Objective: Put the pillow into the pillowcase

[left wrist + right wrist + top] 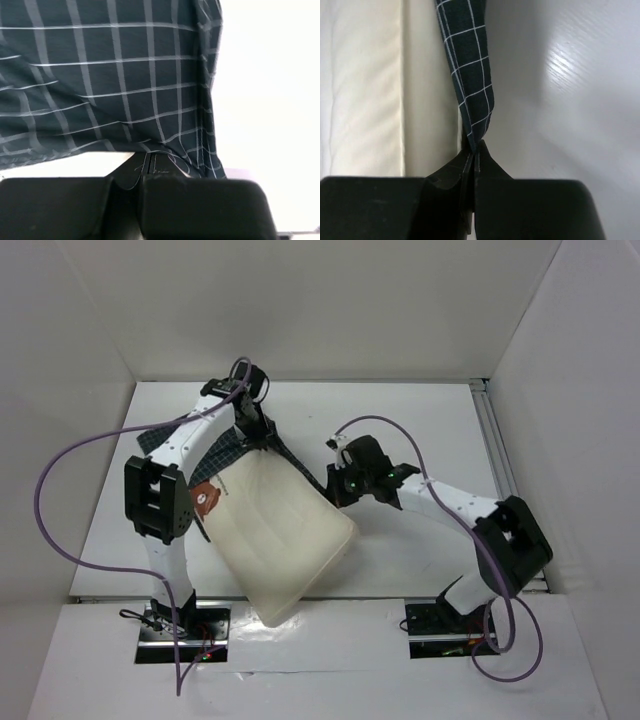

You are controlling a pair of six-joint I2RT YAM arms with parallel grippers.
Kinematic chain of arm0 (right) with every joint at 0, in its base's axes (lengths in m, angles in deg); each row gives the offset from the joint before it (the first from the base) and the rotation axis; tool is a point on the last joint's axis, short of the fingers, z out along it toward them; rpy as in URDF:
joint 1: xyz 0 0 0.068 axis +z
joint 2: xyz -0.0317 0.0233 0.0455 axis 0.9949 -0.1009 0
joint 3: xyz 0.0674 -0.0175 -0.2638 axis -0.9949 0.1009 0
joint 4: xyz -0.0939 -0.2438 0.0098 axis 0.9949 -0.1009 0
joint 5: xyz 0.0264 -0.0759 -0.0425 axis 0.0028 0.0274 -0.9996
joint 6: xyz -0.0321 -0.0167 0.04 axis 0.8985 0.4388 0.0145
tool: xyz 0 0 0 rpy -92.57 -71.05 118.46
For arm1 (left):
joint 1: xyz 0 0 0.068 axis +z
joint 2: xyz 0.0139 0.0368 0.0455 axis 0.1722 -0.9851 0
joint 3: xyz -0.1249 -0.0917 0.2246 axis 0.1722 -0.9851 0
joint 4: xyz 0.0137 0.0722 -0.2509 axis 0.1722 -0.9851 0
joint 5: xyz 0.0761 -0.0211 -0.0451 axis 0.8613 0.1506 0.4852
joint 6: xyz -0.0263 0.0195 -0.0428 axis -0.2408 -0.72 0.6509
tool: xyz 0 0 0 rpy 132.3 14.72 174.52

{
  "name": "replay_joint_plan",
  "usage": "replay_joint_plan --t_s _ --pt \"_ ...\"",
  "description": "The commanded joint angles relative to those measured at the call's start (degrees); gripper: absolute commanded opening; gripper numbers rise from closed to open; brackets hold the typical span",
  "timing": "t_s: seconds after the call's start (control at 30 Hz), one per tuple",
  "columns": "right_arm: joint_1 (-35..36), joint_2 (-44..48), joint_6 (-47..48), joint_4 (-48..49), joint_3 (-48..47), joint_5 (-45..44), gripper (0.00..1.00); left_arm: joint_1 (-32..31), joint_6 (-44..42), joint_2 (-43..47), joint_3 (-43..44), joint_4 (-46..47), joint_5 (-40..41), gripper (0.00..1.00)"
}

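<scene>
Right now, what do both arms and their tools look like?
White links with black joint housings on the left arm and right arm. Purple wiring trails off both: left cable, right cable. Left tool and right tool are matte black with blocky fingers. Green lights at the right wrist.

pillow (285, 540) blocks centre; free passage over bare table (430, 420) at far right

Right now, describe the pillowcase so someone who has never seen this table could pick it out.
On the white table, find the big cream pillow in the middle. At its far end, the pillowcase stretches between the left gripper and right gripper, both shut on it. It is the only navy cloth with a thin white grid; the pillow is cream.
</scene>
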Motion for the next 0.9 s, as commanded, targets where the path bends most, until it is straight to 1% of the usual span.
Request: replay_joint_plan --t_s 0.0,0.1,0.13,0.17,0.23,0.27,0.3,0.33,0.37,0.4,0.43,0.47,0.5,0.53,0.6,0.63,0.67,0.7,0.73,0.77,0.8,0.83,0.87 --pt "-1.36 8.7 0.2 -11.54 3.88 -3.91 0.0 1.12 0.1 -1.78 6.7 7.69 4.51 0.0" --pt "-3.04 9.43 -0.42 -11.54 5.03 -6.64 0.0 -2.31 1.33 -7.75 12.59 8.23 3.97 0.0" --pt "-3.83 9.43 -0.42 -12.15 5.03 -7.7 0.0 -3.02 1.33 -9.33 13.82 8.23 2.49 0.0" --pt "-3.84 9.43 -1.21 -12.16 4.16 -9.19 0.0 -3.72 1.85 -12.22 16.44 8.23 1.78 0.0" --pt "-5.41 8.73 -2.52 -12.16 2.67 -12.79 0.0 -5.47 0.99 -14.17 18.22 8.23 -0.32 0.0" --pt "-6.03 8.73 -3.14 -12.68 2.66 -14.28 0.0 -6.01 0.28 -14.79 18.75 8.23 -1.47 0.04" --pt "-6.82 8.03 -3.15 -12.68 1.88 -16.39 0.0 -6.01 -0.42 -15.49 19.27 8.23 -2.52 0.14" --pt "-8.39 8.02 -4.19 -13.38 0.91 -17.54 0.0 -6.71 -1.21 -15.5 19.28 8.23 -5.58 0.39" --pt "-9.28 7.41 -4.81 -13.91 0.9 -18.16 0.03 -7.33 -3.48 -15.5 19.28 8.23 -7.96 0.48" --pt "-9.99 7.41 -4.82 -14.87 -0.58 -18.69 0.42 -7.33 -4.46 -15.5 19.28 8.23 -10.07 0.55" --pt "-10.51 7.41 -4.82 -15.4 -1.29 -19.48 0.53 -8.03 -5.16 -14.89 18.76 8.23 -12.18 0.63" --pt "-10.52 7.41 -4.82 -16.71 -2.16 -20.36 0.64 -8.64 -7.0 -14.19 18.75 7.7 -17.42 0.69" --pt "-11.04 7.41 -4.21 -17.25 -4.09 -21.58 0.75 -8.65 -7.63 -13.31 17.97 7.0 -20.0 0.72" --pt "-11.05 7.41 -4.2 -17.78 -5.06 -22.12 0.87 -9.26 -8.94 -11.21 17.44 6.21 -25.07 0.73" --pt "-11.05 7.93 -3.41 -18.4 -7.35 -22.12 0.89 -9.27 -9.91 -8.22 16.83 5.68 -28.53 0.74" --pt "-11.05 7.94 -2.72 -19.27 -9.97 -22.12 0.9 -9.27 -9.92 -6.46 16.82 4.98 -29.24 0.74" --pt "-9.92 7.41 -1.84 -19.28 -11.3 -22.12 0.93 -8.22 -10.61 -2.01 15.51 4.97 -29.25 0.72" --pt "-8.86 6.89 -1.31 -19.8 -12.71 -22.12 0.94 -7.25 -10.62 0.56 13.85 4.97 -28.73 0.69" --pt "-7.46 6.27 -1.3 -19.8 -15.68 -23.51 0.95 -5.85 -10.62 3.28 9.22 4.97 -28.03 0.62" --pt "-3.79 4.26 -0.69 -19.8 -17.27 -24.05 0.96 -1.92 -9.84 6.01 6.3 5.5 -26.02 0.58" --pt "-1.58 2.77 -0.08 -19.8 -19.03 -24.58 0.98 0.55 -8.52 11.69 3.05 6.28 -24.69 0.55" --pt "0.71 1.1 -0.07 -19.8 -20.79 -26.06 0.99 3.28 -7.29 14.62 -4.72 8.73 -23.55 0.53" --pt "5.43 -2.83 0.54 -19.8 -24.37 -26.77 0.99 9.57 -5.89 17.43 -9.06 10.23 -23.02 0.53"
